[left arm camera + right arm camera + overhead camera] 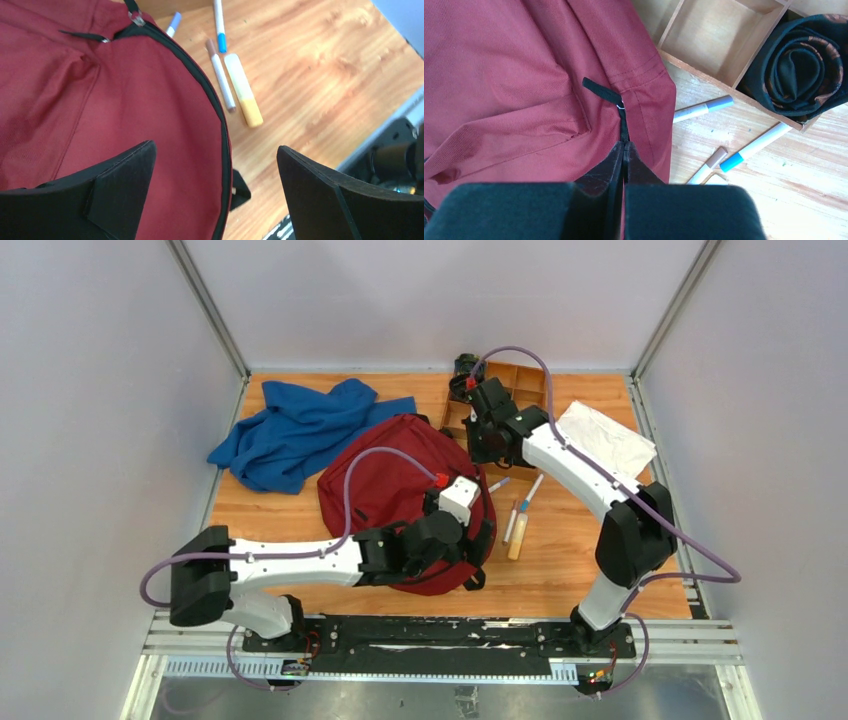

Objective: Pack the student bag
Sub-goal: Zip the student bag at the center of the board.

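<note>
Wooden table [560, 570], student bag [390, 465] lying flat at its centre.
Over the bag's right edge the left gripper [215, 148] hovers with jaws spread, likely to steady it. The right gripper [624, 147], clenched, meets the zipper [623, 116], probably to open it; whether it pinches anything is unclear.

I can read no text, label or number anywhere; the pens [222, 82] beside the bag [75, 100] may carry print, too blurred.
</note>
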